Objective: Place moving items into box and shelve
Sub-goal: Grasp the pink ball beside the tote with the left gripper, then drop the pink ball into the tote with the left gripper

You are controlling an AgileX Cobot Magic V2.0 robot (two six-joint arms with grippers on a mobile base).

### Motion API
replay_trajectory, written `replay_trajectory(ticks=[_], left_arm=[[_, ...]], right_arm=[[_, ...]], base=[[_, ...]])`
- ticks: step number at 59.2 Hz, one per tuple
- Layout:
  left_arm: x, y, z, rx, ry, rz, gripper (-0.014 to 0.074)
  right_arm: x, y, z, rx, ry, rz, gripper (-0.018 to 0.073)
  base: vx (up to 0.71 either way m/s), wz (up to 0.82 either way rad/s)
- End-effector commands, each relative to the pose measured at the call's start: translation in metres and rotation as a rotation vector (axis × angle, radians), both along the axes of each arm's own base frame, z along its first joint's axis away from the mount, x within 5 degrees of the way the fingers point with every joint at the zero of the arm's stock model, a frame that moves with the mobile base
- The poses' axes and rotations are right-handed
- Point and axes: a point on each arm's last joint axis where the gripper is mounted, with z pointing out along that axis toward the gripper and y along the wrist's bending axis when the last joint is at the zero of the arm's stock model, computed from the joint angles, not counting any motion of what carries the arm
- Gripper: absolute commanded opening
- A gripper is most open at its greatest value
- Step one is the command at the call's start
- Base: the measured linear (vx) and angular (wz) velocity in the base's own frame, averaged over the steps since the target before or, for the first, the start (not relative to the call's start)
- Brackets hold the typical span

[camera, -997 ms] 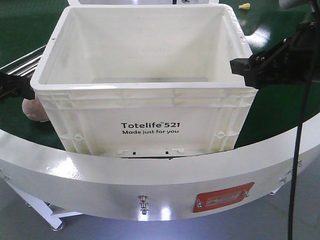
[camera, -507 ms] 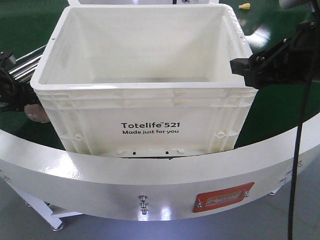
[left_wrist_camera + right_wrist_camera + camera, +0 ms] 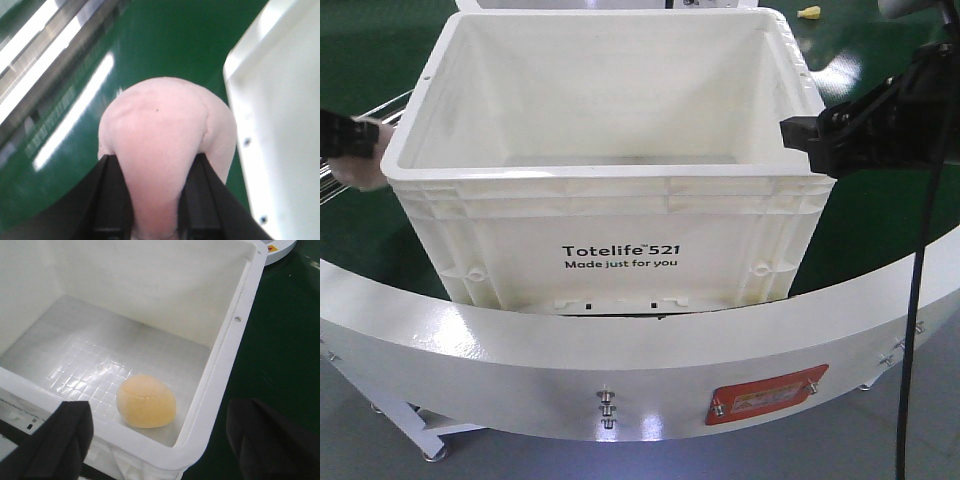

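Exterior front-facing view: white box [image 3: 610, 240], printed "Totelife 521", on green surface [image 3: 870, 230] behind curved white rail [image 3: 620, 360]. Left gripper [image 3: 342, 135] at the frame's left edge with pinkish-brown lump [image 3: 365, 172], just beside the box's left rim. Right gripper [image 3: 802, 140] at the box's right front corner. Tiny yellow object [image 3: 808, 12] well behind.

Left wrist view: both fingers [image 3: 112, 200] pinch the pinkish-brown lump above the green surface; box wall at right.

Right wrist view: fingers [image 3: 70, 435] spread wide, gripping nothing, astride the box rim. Yellow-orange lump [image 3: 146, 401] lies on the box floor near that corner.
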Motion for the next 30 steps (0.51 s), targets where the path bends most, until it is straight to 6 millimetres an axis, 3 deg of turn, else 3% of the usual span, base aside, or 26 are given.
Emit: replay_trajectory(ticks=[1,7,12,20,30], left_arm=[[-0.014,-0.005,0.071,0.004,-0.235,0.021,0.0283],[-0.029,-0.012,0.112,-0.045,-0.362,0.021,0.0283],[-0.038,-0.027,0.132,-0.066,-0.433,-0.033,0.0283],[-0.042,-0.068,0.139,-0.071,-0.483,-0.220,0.0283],[-0.035,-0.119,0.129,-0.115,-0.479,-0.379,0.0288]], right_arm=[[-0.002,-0.002,0.019,0.035,-0.108,-0.001,0.0585],[-0.002,-0.002,0.019,0.035,-0.108,-0.001,0.0585],[-0.002,-0.002,0.019,0.035,-0.108,-0.001,0.0585],[-0.002,-0.002,0.019,0.035,-0.108,-0.001,0.0585],[-0.002,-0.002,0.019,0.035,-0.108,-0.001,0.0585]], base=[[0.00,0.00],[0.00,0.00],[0.00,0.00],[0.00,0.00],[0.00,0.00]])
